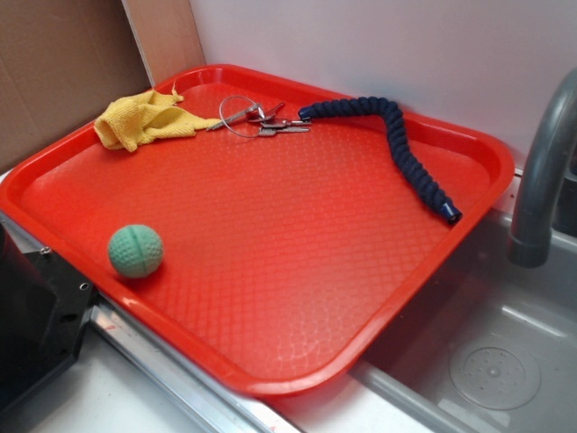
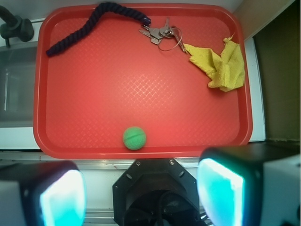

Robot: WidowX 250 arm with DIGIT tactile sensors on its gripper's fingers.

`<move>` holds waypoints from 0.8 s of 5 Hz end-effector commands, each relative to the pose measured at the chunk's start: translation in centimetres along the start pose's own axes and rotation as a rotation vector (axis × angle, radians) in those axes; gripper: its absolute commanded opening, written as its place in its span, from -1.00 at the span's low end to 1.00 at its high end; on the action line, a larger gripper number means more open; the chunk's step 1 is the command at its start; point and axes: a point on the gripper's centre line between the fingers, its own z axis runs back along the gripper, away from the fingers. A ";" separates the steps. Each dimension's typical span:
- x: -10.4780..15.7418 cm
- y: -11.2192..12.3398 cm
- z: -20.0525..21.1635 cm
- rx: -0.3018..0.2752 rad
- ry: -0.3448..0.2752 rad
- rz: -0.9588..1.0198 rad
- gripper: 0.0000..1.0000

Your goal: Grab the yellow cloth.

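While the yellow cloth lay bunched in the upper left corner of the red tray in the exterior view, we saw it at the upper right of the wrist view, untouched. One pointed corner reached toward the keys and appeared to touch the key ring. A blue rope curved along the upper right of the exterior frame, and a green ball sat at the lower left, well apart from the cloth.

We found the gripper with its fingers spread wide at the bottom of the wrist frame, holding nothing and set back from the tray's near edge — the reach had not yet begun.

For a clean pickup we judged that the approach should centre over the thickest folds of the cloth, away from the corner by the keys. Descending there and closing on the raised bunch should gather enough fabric — and avoid dragging the key ring.
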 end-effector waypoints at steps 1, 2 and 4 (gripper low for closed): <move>0.0 0.0 0.0 0.000 0.000 0.000 1.00; 1.3 3.0 -4.5 0.037 0.033 0.208 1.00; 1.5 3.4 -5.3 -0.030 0.049 0.154 1.00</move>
